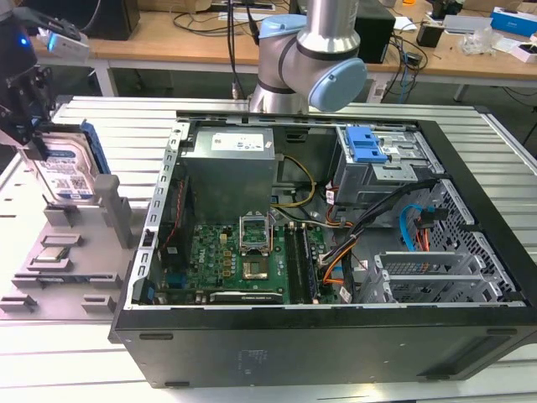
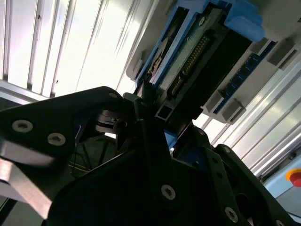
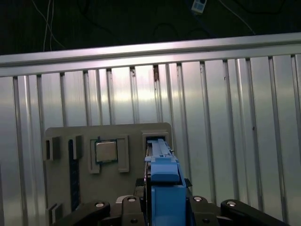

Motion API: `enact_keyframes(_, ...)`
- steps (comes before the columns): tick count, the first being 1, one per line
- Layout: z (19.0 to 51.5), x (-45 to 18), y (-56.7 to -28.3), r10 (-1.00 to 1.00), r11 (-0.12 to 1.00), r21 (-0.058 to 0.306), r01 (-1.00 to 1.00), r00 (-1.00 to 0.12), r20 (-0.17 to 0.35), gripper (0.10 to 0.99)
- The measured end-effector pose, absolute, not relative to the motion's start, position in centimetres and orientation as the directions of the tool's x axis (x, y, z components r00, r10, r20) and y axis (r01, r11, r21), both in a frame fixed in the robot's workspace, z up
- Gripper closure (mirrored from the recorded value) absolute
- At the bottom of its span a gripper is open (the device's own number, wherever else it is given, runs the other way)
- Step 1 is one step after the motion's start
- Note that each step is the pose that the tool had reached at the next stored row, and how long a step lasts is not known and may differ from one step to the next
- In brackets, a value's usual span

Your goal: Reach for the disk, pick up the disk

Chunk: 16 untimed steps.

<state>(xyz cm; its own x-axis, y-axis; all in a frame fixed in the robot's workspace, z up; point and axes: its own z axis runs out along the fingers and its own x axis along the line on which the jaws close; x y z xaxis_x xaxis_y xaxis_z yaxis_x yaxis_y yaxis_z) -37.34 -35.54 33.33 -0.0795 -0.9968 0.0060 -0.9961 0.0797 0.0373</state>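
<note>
In the exterior view the gripper (image 1: 33, 144) hangs right at the upper end of the disk (image 1: 69, 168); the disk stands on edge directly beneath the tool, its foot down in the grey holder (image 1: 80, 220); it is parked upright, I'd say, so its thin top edge is offered to a tool coming from above; the open computer case (image 1: 336, 353) lies well off to the tool's side, no part of this job; over to the second wrist view, and the disk (image 2: 188, 61) runs straight away from the gripper, edge-on, its blue bracket (image 2: 242, 19) at the far end; now the first wrist view, and the bracket's blue edge (image 3: 164, 183) sits dead centre in the tool; the small square chip (image 3: 107, 151) rests in its own pocket of the holder, beyond the tool and well apart from it; clamped or slack? The contact is hidden, so I cannot tell; by my reading the disk is not yet lifted clear.
</note>
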Motion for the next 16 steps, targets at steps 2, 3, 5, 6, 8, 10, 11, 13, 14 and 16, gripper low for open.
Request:
enact_keyframes(2,33.8,-37.3,-35.5,-0.997,0.08,0.037,-0.996,-0.079,0.006,0.718)
enact_keyframes(3,34.0,-37.3,-35.5,-0.997,0.08,0.037,-0.996,-0.079,0.006,0.718)
enact_keyframes(5,34.4,-37.3,-35.5,-0.997,0.08,0.037,-0.996,-0.079,0.006,0.718)
enact_keyframes(6,34.5,-37.3,-35.5,-0.997,0.08,0.037,-0.996,-0.079,0.006,0.718)
enact_keyframes(8,34.8,-37.3,-35.5,-0.997,0.08,0.037,-0.996,-0.079,0.006,0.718)
enact_keyframes(10,35.1,-37.3,-35.5,-0.997,0.08,0.037,-0.996,-0.079,0.006,0.718)
enact_keyframes(11,35.3,-37.3,-35.5,-0.997,0.08,0.037,-0.996,-0.079,0.006,0.718)
enact_keyframes(13,35.6,-37.3,-35.5,-0.997,0.08,0.037,-0.996,-0.08,0.006,0.718)
enact_keyframes(14,35.8,-37.3,-35.5,-0.997,0.08,0.037,-0.996,-0.079,0.006,0.718)
enact_keyframes(16,36.1,-37.3,-35.5,-0.997,0.08,0.037,-0.996,-0.08,0.006,0.718)
